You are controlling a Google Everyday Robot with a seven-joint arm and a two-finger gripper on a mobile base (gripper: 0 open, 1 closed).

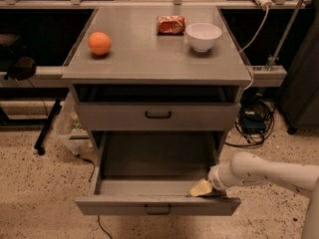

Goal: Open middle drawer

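Observation:
The middle drawer (119, 206) is grey with a small black bar handle (157, 209). It stands pulled far out of the cabinet toward the camera, and its grey inside (149, 158) is bare. My gripper (201, 188), cream-tipped on a white arm (264, 174), reaches in from the right. It rests at the drawer's front right inner corner, just behind the front panel. The drawer above (119, 117) is closed. No drawer shows below the open one.
On the cabinet top (144, 59) lie an orange (99, 43), a red can and a white bowl (203, 36). Cables and a black box (254, 121) lie on the floor at right. A black stand leg (47, 126) and a plastic bag (67, 126) are at left.

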